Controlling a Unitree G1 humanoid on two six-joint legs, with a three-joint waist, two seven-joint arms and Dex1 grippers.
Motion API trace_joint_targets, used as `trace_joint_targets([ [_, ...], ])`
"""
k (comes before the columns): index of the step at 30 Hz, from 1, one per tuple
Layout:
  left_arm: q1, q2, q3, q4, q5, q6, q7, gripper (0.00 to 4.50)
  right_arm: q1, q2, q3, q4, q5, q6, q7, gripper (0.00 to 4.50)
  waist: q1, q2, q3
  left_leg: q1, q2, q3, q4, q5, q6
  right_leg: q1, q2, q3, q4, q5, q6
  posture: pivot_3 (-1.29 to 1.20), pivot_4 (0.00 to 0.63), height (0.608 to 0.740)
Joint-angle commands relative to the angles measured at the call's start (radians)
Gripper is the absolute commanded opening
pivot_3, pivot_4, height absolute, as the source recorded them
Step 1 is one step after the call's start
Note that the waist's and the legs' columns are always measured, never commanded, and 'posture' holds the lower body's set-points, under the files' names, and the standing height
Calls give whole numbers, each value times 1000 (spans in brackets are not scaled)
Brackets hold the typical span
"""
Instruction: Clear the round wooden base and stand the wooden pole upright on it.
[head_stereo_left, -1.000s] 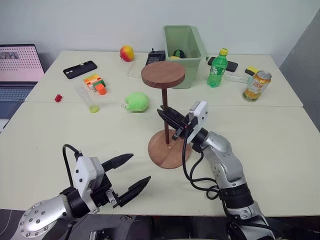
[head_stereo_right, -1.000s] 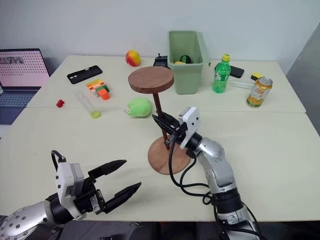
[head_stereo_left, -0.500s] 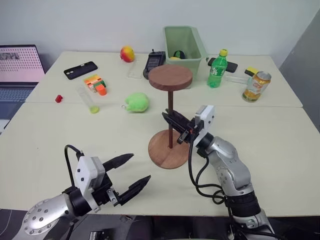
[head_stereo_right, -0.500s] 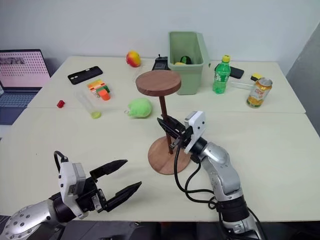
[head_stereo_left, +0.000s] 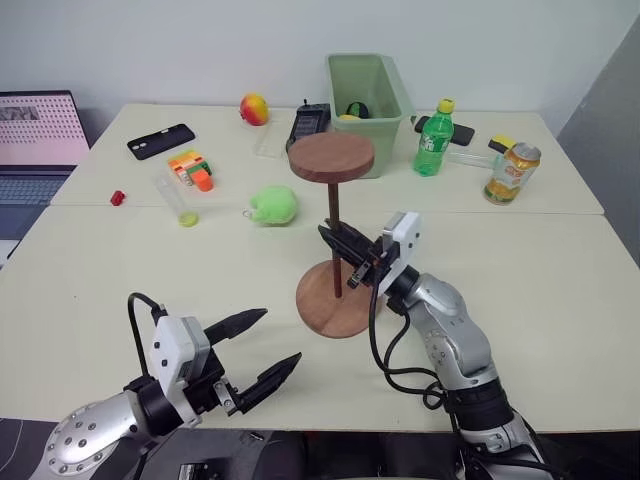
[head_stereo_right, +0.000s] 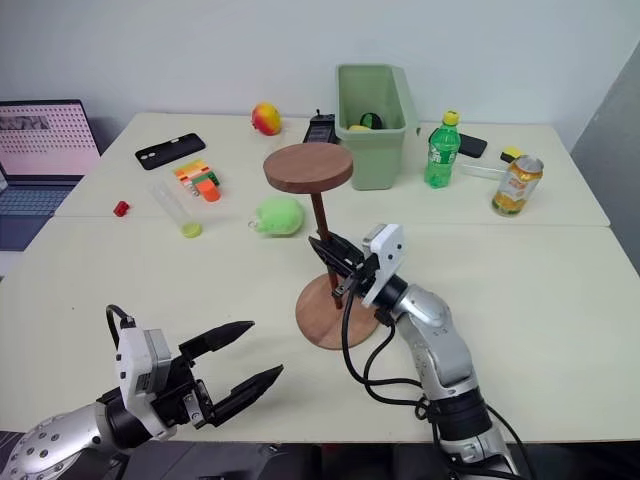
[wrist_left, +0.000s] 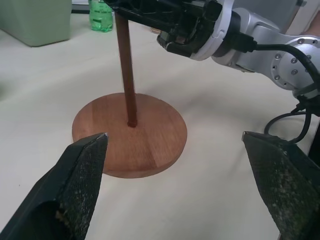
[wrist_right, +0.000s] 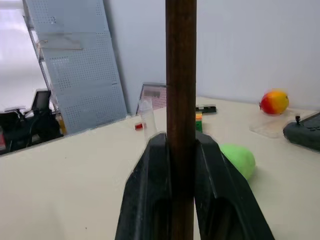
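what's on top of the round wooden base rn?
Only the thin dark-brown wooden pole, foot at the centre of the flat reddish-brown round wooden base, clamped by the right gripper. The centre hole is covered.

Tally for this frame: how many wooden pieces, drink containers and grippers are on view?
Wooden pieces: 3, the round base, the pole and the round top disc
Drink containers: 2, the green bottle and the can
Grippers: 2, the left gripper open, the right gripper shut on the pole
Total: 7

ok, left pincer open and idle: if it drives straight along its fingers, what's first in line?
Probably the round wooden base, dead ahead of the left pincer, with the wooden pole standing at its centre. Depth is hard to judge.
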Motion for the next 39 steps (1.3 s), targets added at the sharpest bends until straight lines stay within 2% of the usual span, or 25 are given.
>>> trace_joint_targets([
  [1,-4,4,1,-26,-3,-23,4,4500,-13,13,12,49,-15,-13,-15,218,0,0,0,0,0,0,0,0,0,0,0,0,0,0,0,0,150,740],
  [7,-14,5,0,-26,-5,-20,8,4500,4,1,29,50,-20,-31,2,218,0,0,0,0,0,0,0,0,0,0,0,0,0,0,0,0,150,740],
  [11,-17,9,3,-26,4,-23,9,4500,49,-60,43,18,-29,-54,39,218,1,0,0,0,0,0,0,0,0,1,0,0,-1,0,0,0,150,740],
  [16,-25,-7,20,-10,7,-41,19,4500,91,-151,69,-7,-51,31,44,218,4,0,-1,1,0,-1,0,0,0,4,0,-1,-3,0,0,0,150,740],
  [25,-43,-34,28,2,25,-108,33,4500,124,-179,93,-5,-36,125,34,218,4,0,-17,3,0,-1,-3,0,0,5,0,-1,-7,0,0,0,150,740],
  [32,-29,-33,22,-3,32,-119,39,4500,166,-212,109,-2,-52,133,38,218,3,6,-28,19,0,-1,-16,-1,1,23,0,-1,-23,0,0,0,150,740],
  [39,-40,-30,19,1,32,-114,48,4500,131,-225,152,13,-106,113,19,218,2,6,-34,21,0,-1,-16,-1,1,28,0,-1,-30,0,0,0,150,740],
])
